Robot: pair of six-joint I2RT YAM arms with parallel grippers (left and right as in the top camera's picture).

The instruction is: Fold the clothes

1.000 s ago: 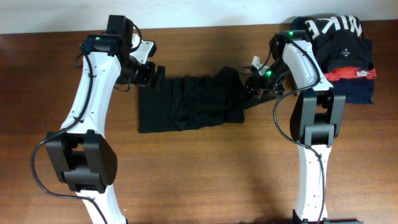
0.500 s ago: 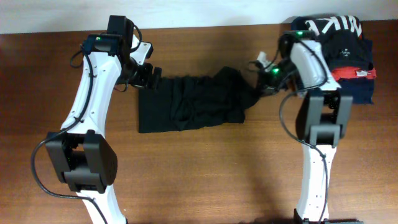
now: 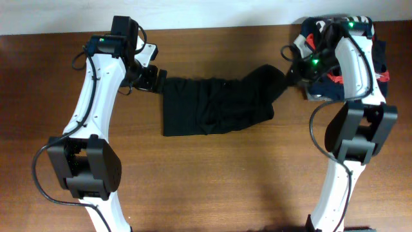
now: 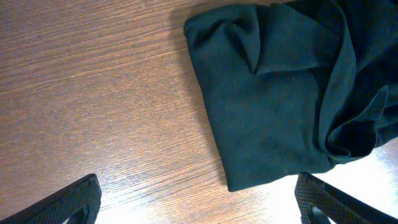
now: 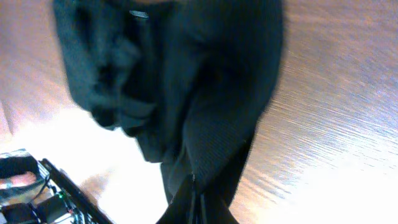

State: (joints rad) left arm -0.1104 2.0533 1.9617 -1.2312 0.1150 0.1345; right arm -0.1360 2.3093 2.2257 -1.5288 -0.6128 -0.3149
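We take this for a robotics lab: 2 white robot arms [image 3: 95,90] stand at a wooden table [image 3: 212,187] before a white wall [image 3: 193,9].

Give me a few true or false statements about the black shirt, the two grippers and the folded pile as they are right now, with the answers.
1. The right gripper is shut on an edge of the black polo shirt. True.
2. The left gripper is clamped on the shirt. False: it stands open by the shirt's left end and holds nothing.
3. The shirt lies neatly folded in a square. False: it is rumpled, with one end drawn out toward the right gripper.
4. A pile of folded garments sits at the far right of the table, partly hidden by the right arm. True.
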